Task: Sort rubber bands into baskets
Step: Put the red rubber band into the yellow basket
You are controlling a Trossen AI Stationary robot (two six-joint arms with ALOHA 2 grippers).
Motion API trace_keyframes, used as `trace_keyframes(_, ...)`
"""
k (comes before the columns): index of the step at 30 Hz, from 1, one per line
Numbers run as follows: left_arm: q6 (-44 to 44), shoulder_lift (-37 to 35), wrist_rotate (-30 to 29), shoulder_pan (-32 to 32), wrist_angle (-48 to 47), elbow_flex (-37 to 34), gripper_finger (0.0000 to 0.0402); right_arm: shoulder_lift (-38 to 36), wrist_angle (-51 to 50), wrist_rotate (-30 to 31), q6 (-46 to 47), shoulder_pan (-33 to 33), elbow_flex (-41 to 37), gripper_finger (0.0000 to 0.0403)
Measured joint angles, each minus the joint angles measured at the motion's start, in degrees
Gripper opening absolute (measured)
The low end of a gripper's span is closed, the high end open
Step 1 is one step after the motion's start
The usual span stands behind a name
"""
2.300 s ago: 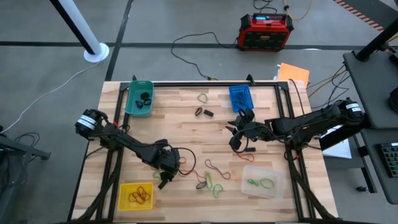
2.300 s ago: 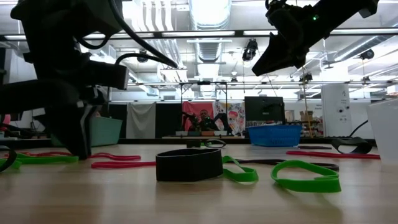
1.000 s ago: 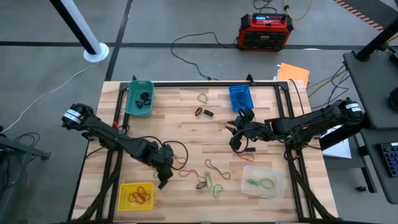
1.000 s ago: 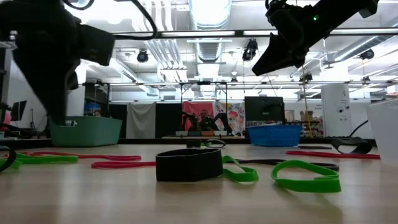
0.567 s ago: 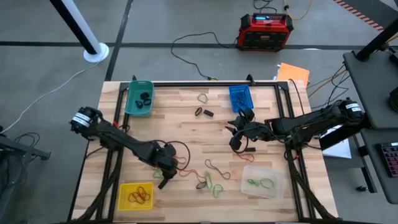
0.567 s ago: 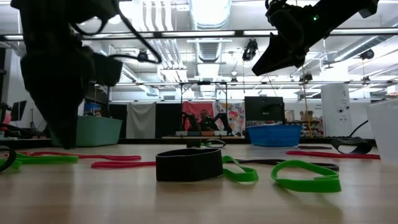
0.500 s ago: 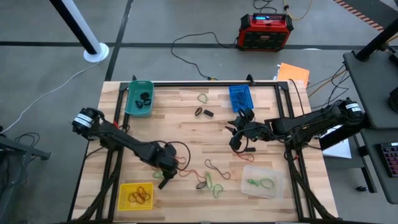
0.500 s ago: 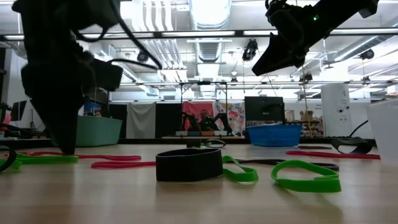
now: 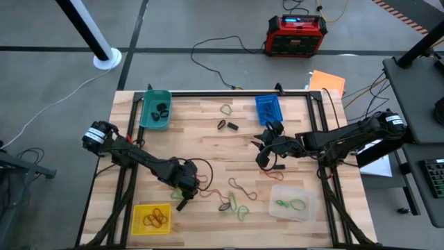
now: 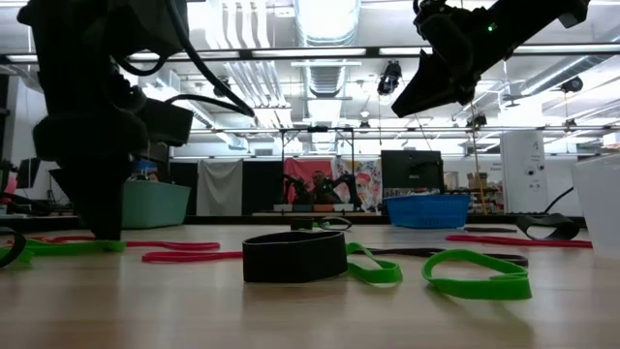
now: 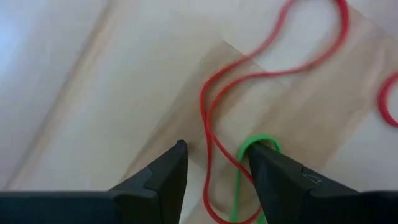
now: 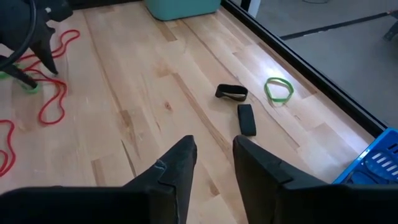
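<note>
Since a second ago the left arm has swung back toward the table's middle and its gripper (image 9: 182, 198) has come down to the wood just above the yellow basket (image 9: 152, 218); the right arm has not moved. The left gripper's fingers (image 11: 163, 179) now stand apart, tips at the table, straddling a long red band (image 11: 219, 106) that runs between them, with a green band (image 11: 242, 168) touching the inside of one finger. Nothing is lifted; both bands lie flat.

The right gripper (image 9: 262, 158) hangs above the table below the blue basket (image 9: 268, 107), its fingers (image 12: 177, 162) parted a little and holding nothing.

The yellow basket holds red bands, the teal basket (image 9: 155, 108) black ones, the clear basket (image 9: 292, 202) green ones. Loose on the wood: two black bands (image 9: 227, 126) and a green loop (image 9: 226, 109) near the far edge, and a red-and-green tangle (image 9: 236, 198) between the yellow and clear baskets.
</note>
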Motion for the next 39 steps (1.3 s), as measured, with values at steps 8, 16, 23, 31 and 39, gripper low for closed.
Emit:
trace_keyframes(8,0.56,-0.16,0.14,0.01,-0.35,0.00,0.0145,-0.02,0.00,0.00,0.00,0.00,0.00,0.0101)
trace_keyframes(16,0.99,-0.23,1.91,0.01,-1.38,0.46,0.0145,-0.02,-0.02,0.00,0.00,0.00,0.00,0.0105)
trace_keyframes(23,1.47,-0.25,1.96,0.01,-3.56,0.72,0.0145,-0.01,-0.02,0.00,0.00,-0.02,0.00,0.0109)
trace_keyframes(31,2.10,-0.27,1.96,-0.02,-4.09,0.74,0.0144,-0.02,-0.02,0.00,0.00,-0.01,0.00,0.0102)
trace_keyframes(39,4.67,-0.27,1.98,-0.02,-4.11,0.74,0.0092,-0.02,-0.02,0.00,0.13,-0.01,0.00,0.0109)
